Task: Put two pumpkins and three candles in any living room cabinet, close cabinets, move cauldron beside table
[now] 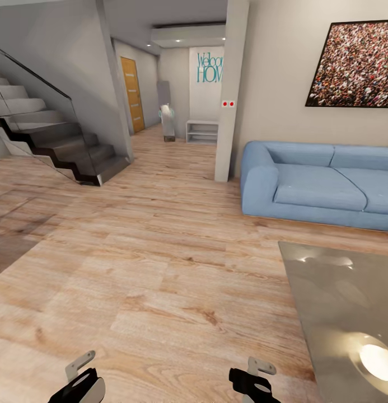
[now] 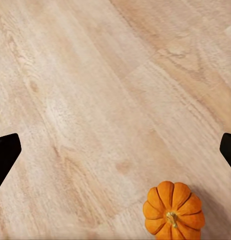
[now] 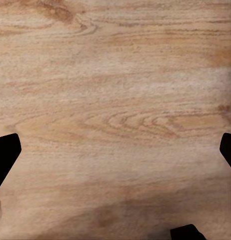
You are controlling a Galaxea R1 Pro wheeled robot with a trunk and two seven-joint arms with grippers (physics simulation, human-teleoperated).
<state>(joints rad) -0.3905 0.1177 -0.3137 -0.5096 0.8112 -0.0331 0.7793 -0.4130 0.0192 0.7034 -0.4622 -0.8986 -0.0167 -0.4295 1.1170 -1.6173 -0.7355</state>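
A small ribbed orange pumpkin (image 2: 174,210) with a short stem stands on the wooden floor in the left wrist view, off to one side of the line between the fingers and well below them. My left gripper (image 2: 115,152) is open, its dark fingertips (image 2: 5,152) at the frame's two sides, nothing between them. My right gripper (image 3: 115,155) is open too, over bare floorboards. Both arms show low in the head view, the left (image 1: 80,383) and the right (image 1: 254,380). The low table (image 1: 339,313) with a glossy grey-beige top stands at the right.
A blue sofa (image 1: 319,182) stands against the right wall behind the table. A staircase (image 1: 54,140) with a glass rail rises at the left. A pillar (image 1: 230,95) and a hallway with a wooden door (image 1: 132,92) lie ahead. Wooden floor (image 1: 160,268) spreads between them.
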